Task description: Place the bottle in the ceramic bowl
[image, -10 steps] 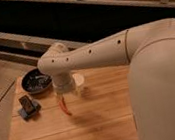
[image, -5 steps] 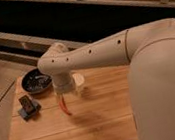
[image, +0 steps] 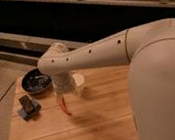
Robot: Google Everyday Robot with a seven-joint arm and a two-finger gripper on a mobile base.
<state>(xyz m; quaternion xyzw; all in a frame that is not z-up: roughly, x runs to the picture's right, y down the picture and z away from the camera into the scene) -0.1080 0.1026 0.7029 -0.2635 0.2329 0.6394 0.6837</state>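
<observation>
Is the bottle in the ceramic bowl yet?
Out: the bottle sits on the table, apart from the ceramic bowl, with the pincer beside it.

Left: ceramic bowl (image: 36,83); right: bottle (image: 80,84); end effector (image: 64,91) between; block (image: 28,106) before bowl.

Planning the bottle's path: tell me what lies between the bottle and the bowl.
In the camera view, the gripper hangs high between the bottle and the bowl, close beside the bottle; nothing else lies there.
</observation>
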